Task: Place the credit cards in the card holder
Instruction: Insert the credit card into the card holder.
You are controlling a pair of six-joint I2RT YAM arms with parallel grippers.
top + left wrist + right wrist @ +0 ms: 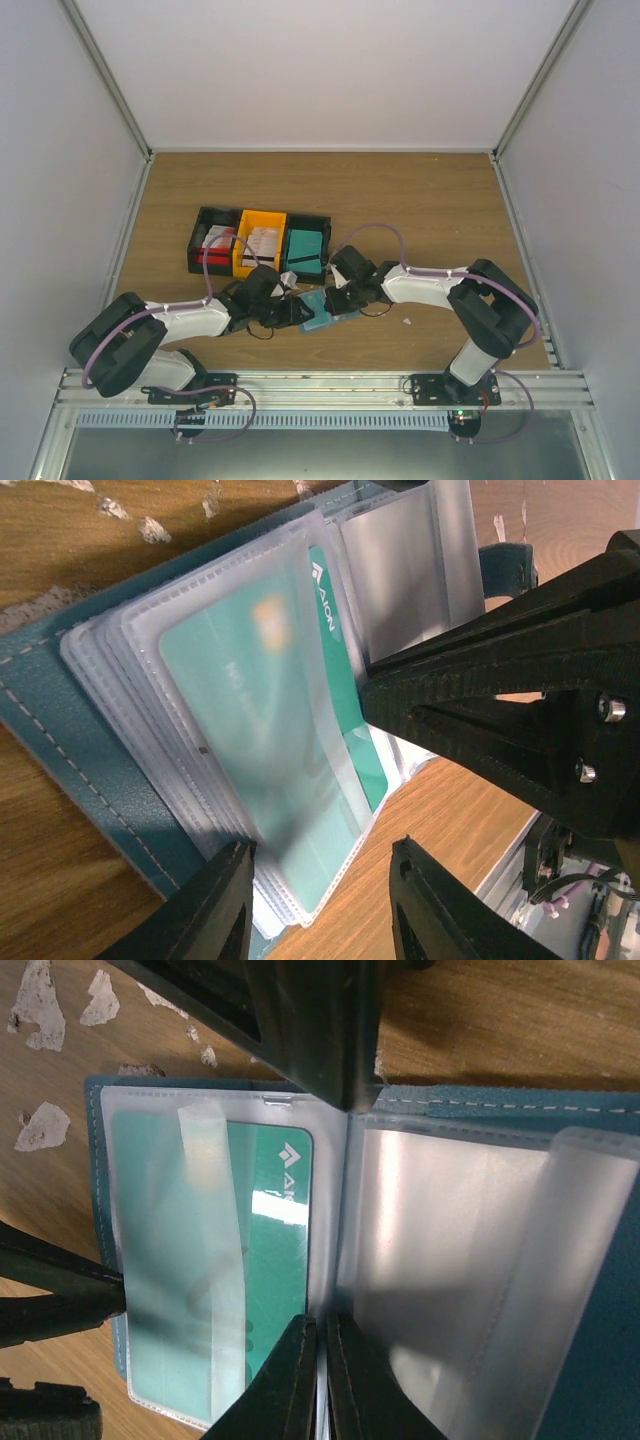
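Where holder (pixel 60 750) opens, green card (pixel 260 750), seemingly plastic

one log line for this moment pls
card holder open | green card in sleeve | right gripper pinching sleeve | left gripper open

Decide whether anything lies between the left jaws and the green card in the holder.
Yes. The clear sleeve of the card holder covers the green card, so the left gripper, jaws open around its end, would meet plastic first. The right gripper pinches that sleeve near the spine.
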